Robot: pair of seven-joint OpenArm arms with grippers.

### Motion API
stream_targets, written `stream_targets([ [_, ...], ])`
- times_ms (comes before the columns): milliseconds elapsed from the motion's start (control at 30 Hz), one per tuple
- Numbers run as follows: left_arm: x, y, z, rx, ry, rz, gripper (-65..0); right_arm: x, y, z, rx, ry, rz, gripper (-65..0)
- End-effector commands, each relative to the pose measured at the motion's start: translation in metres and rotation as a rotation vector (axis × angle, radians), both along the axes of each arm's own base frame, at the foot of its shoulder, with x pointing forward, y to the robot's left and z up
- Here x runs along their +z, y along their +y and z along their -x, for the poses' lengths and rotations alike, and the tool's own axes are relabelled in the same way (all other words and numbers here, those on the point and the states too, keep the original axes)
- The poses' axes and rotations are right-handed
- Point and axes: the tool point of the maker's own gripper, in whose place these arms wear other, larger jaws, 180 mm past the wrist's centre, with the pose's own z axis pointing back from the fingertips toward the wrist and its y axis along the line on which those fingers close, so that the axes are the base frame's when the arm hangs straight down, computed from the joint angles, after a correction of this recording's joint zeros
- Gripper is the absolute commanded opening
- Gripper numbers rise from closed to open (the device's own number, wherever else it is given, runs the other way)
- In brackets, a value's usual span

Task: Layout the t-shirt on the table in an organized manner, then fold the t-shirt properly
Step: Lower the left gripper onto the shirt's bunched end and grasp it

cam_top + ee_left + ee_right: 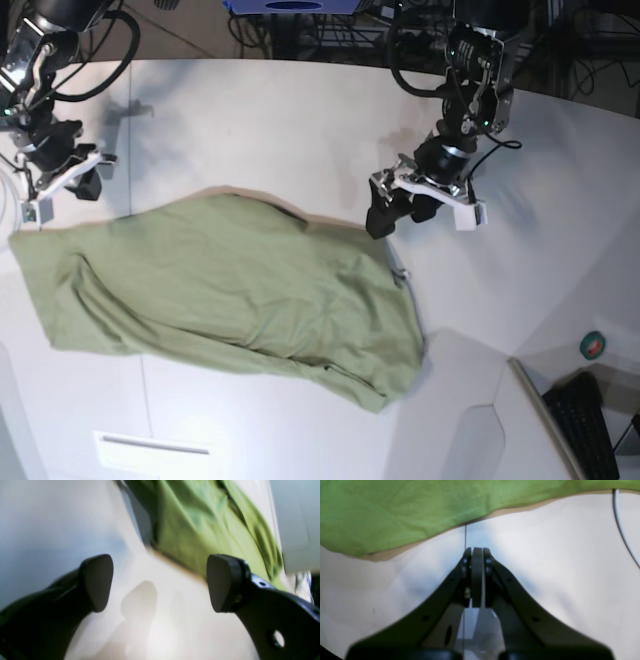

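The olive-green t-shirt (230, 290) lies spread but wrinkled across the white table (280, 130), reaching from the left edge to the middle. My left gripper (400, 212) hovers just past the shirt's upper right corner. In the left wrist view it (160, 580) is open, with only bare table between the pads and the t-shirt (200, 525) beyond them. My right gripper (65, 185) sits off the shirt's upper left corner. In the right wrist view it (477, 552) is shut on nothing, a short way from the t-shirt's (395, 510) edge.
A thin dark seam line (465, 537) runs across the table under the right gripper, and a white cable (620, 525) curves beside it. At the lower right, off the table's curved edge, lie a green tape roll (594, 345) and a keyboard (580, 420). Cables hang behind the table.
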Motion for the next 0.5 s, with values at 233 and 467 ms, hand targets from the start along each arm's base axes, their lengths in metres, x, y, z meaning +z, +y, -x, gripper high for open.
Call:
stream_targets([
  [233, 0.0, -0.039, -0.043, -0.059, 0.007, 0.066, -9.4, 0.014, -0.007, -0.012, -0.005, -0.058, 0.011, -65.0],
  [467, 0.009, -0.062, -0.047, -0.133, -0.009, 0.069, -32.3, 0.015, -0.015, -0.013, -0.005, -0.058, 0.024, -65.0],
])
